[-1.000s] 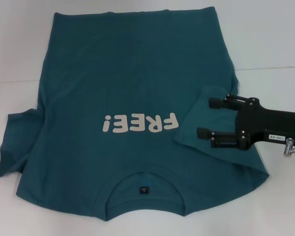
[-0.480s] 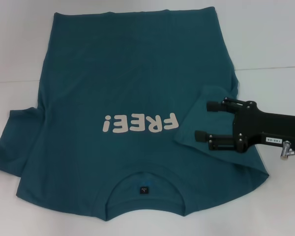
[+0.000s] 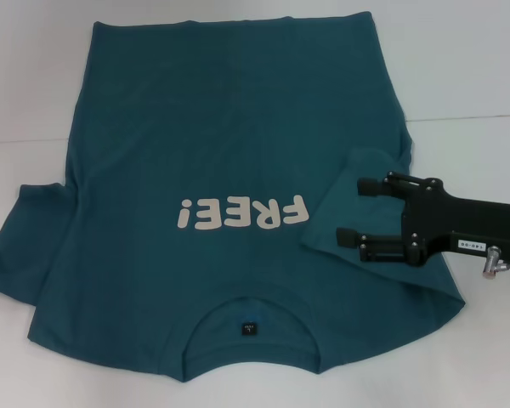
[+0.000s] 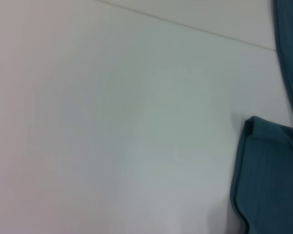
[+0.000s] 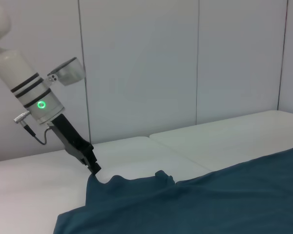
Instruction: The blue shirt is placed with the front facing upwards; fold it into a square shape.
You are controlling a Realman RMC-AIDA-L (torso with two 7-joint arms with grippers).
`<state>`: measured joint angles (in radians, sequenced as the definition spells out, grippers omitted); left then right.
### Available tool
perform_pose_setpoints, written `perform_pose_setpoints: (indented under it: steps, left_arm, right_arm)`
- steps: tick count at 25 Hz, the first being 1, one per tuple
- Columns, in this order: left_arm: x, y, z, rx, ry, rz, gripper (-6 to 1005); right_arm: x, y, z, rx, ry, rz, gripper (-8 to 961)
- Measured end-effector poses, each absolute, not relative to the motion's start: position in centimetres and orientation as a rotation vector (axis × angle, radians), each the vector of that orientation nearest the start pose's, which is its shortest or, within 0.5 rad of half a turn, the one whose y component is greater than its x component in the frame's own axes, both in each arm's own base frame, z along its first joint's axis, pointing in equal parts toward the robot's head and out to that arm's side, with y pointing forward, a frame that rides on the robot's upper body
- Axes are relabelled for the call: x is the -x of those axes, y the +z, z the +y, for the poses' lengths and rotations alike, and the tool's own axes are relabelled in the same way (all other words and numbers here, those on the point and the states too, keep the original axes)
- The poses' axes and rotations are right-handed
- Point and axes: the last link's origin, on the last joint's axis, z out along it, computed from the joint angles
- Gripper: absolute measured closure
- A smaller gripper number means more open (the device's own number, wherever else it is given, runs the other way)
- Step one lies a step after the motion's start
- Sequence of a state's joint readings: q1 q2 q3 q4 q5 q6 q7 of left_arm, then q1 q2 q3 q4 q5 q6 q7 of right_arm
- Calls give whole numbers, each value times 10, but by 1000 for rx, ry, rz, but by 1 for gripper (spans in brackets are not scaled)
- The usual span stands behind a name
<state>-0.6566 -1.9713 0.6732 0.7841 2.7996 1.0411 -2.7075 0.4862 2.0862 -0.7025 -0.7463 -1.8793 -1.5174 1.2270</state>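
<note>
Cloth fills most of the head view: the blue shirt [image 3: 229,195] is spread front-up on the white table [image 3: 476,68], collar nearest the robot. Its right sleeve [image 3: 357,200] is already folded inward over the body, while the left sleeve [image 3: 25,246] lies out flat. The right gripper [image 3: 350,210] hovers over the folded sleeve, fingers parted with nothing held. The fabric is judged soft, light and limp, best pinched at a hem or sleeve edge.

Only a sleeve edge and bare table are shown in the left wrist view; no fingers are seen.

What the head view misses is supplied by the right wrist view: the left gripper [image 5: 93,165] at the shirt's far edge; cloth is held in its fingertips.
</note>
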Motion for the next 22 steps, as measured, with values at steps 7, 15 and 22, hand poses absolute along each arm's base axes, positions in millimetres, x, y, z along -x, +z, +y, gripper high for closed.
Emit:
perform_pose_setpoints:
  steps: [7,15,22]
  left_arm:
    - [349,93,405,1664,14,-1596,964]
    - [349,98,408,1651,1,-1575,964]
    - [351,97,407,1642,-4,-1581,963]
  right_arm:
    - [-260,20,341,2589,702,357,38]
    - [-260,18,342,2588,703,366,38]
    - [-261,18,343,2582,698,370,38]
